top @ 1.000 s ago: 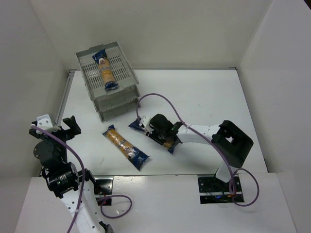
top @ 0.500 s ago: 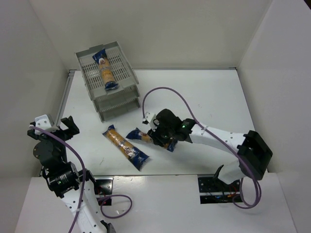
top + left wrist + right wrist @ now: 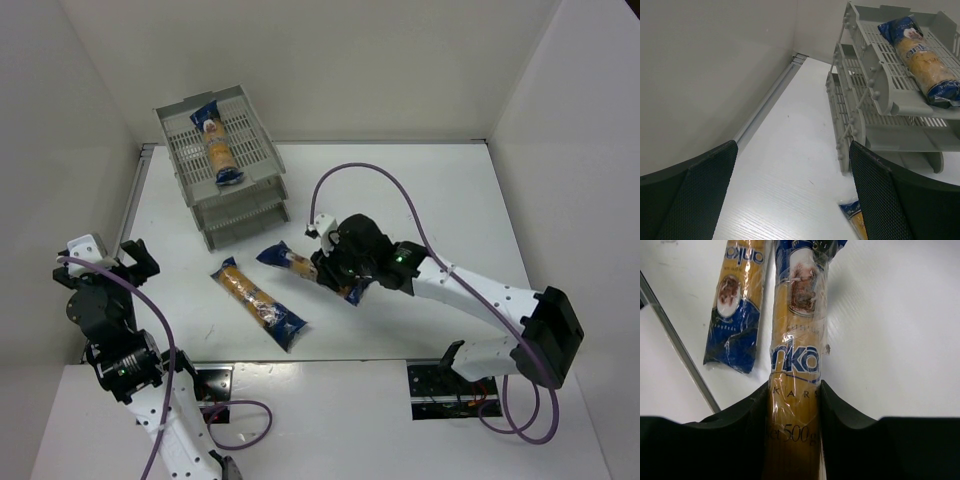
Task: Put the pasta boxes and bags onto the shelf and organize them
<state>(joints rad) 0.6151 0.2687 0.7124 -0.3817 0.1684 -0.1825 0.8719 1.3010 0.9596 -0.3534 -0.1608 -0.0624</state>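
The right claw [image 3: 794, 405] is clamped tight on a pasta bag [image 3: 796, 335] near one end, the rest jutting forward toward the shelf [image 3: 236, 224], with another bag [image 3: 258, 303] lying nearby on the table [image 3: 430, 200].

We are in a robotics lab, at a closed-off test cell rather than a home or shop. Plain white panels [image 3: 330, 70] stand beyond the right claw [image 3: 335, 272] and on either side of it, boxing in a bare white table [image 3: 450, 190]. A purple cable [image 3: 360, 165] arches in the open over that claw's wrist. Well behind it, a black mounting plate [image 3: 430, 385] fixes the arm to the table's edge. A grey slotted tray stack [image 3: 235, 215] stands beyond the claw to its left, and a pasta bag [image 3: 792, 365] is pinched between its fingers.
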